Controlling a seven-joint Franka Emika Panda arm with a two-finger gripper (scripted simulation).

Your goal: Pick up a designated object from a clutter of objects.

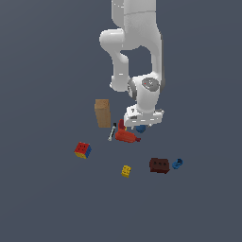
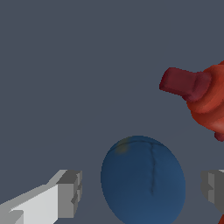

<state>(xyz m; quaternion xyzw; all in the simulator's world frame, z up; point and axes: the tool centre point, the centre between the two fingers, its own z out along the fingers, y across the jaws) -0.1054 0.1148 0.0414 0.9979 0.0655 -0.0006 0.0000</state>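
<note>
Pincer spread wide around dark-blue ball, fingers apart from it, beside red tool-like piece.

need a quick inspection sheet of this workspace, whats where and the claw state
surface: plain dark grey floor, no marks seen
job's things: dark-blue ball on the floor, between the claw's fingers, not yet touched
clutter: tan box upright; red tool next to the ball; multicoloured cube, yellow brick, dark-red brick and blue cup piece scattered apart
grippers: claw open, a finger on each side of the ball
cables: nothing seen
surroundings: nothing seen
</note>
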